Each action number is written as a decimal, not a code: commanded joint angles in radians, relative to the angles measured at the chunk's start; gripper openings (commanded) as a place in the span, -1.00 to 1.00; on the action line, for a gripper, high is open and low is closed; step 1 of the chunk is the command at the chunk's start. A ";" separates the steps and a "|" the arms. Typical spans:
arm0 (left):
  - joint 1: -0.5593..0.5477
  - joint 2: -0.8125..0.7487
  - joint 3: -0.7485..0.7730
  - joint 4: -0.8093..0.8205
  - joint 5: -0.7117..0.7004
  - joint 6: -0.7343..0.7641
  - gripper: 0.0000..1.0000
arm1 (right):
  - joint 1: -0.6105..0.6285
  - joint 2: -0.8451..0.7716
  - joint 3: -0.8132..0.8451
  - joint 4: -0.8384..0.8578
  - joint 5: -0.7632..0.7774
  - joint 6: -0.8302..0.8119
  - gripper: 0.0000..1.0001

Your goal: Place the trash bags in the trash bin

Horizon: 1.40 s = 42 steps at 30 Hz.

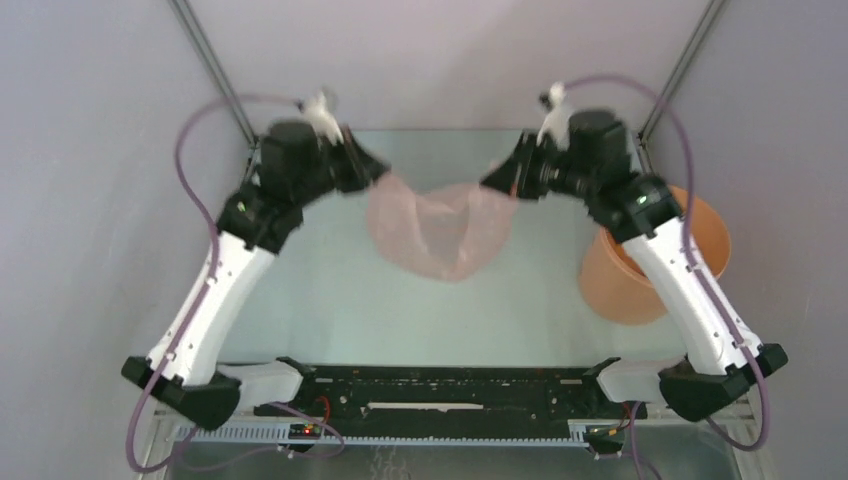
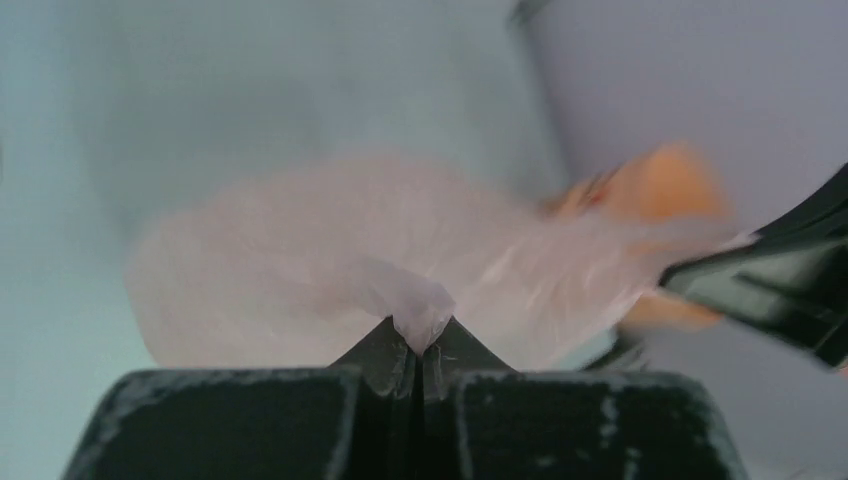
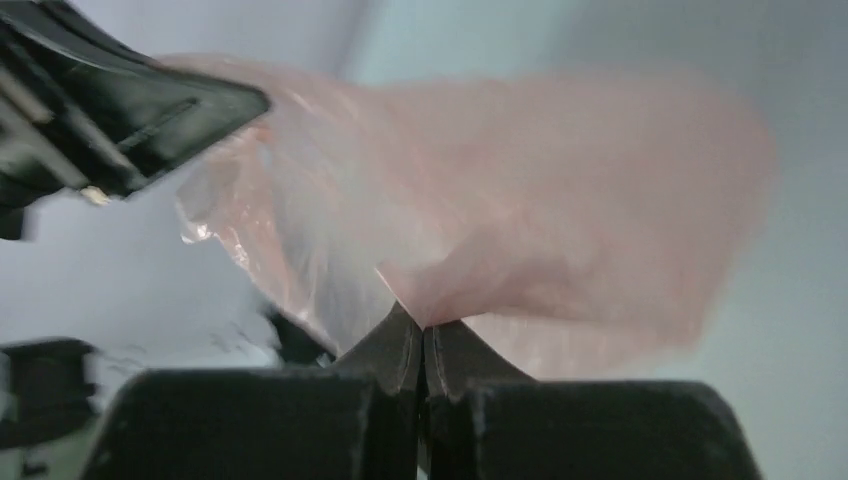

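Note:
The pale-pink trash bag [image 1: 440, 225] hangs stretched between my two grippers above the middle of the table. My left gripper [image 1: 378, 172] is shut on its left edge, and my right gripper [image 1: 490, 180] is shut on its right edge. In the left wrist view the film [image 2: 330, 270] is pinched at the closed gripper tips [image 2: 421, 345], with the right gripper and the bin [image 2: 665, 190] beyond. In the right wrist view the bag [image 3: 560, 200] is pinched at the closed tips [image 3: 424, 328]. The orange-tan trash bin [image 1: 650, 262] stands at the right, partly behind my right arm.
Grey walls close in on the left, right and back, with metal frame struts [image 1: 205, 50] at the back corners. A black rail [image 1: 440, 385] runs along the near edge between the arm bases.

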 commanded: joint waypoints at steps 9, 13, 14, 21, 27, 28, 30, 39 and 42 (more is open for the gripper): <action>0.054 0.260 0.984 0.116 0.164 0.050 -0.99 | -0.027 0.140 0.750 0.051 -0.069 -0.007 -1.00; 0.057 -0.046 0.342 0.297 0.009 0.030 -0.97 | -0.041 -0.117 0.229 0.269 -0.032 0.050 -1.00; 0.057 -0.086 0.230 0.289 0.000 0.030 -0.99 | -0.043 -0.142 0.134 0.265 -0.026 0.047 -1.00; 0.057 -0.208 -0.371 0.160 0.040 -0.119 -1.00 | -0.044 -0.143 -0.321 0.072 -0.076 0.017 -1.00; 0.057 -0.263 -0.357 0.255 0.057 -0.181 -0.99 | -0.044 -0.182 -0.318 0.045 -0.114 0.012 -1.00; 0.057 -0.238 -0.311 0.252 0.073 -0.172 -0.99 | -0.045 -0.186 -0.299 0.055 -0.120 0.020 -1.00; 0.057 -0.179 -0.206 0.235 0.099 -0.152 -1.00 | -0.048 -0.172 -0.238 0.057 -0.133 0.028 -1.00; 0.057 -0.077 0.034 0.136 0.111 -0.084 -1.00 | -0.052 -0.121 -0.127 0.033 -0.124 0.029 -0.94; 0.059 -0.081 0.028 0.112 0.104 -0.071 -0.99 | -0.053 -0.121 -0.127 0.031 -0.118 0.026 -0.88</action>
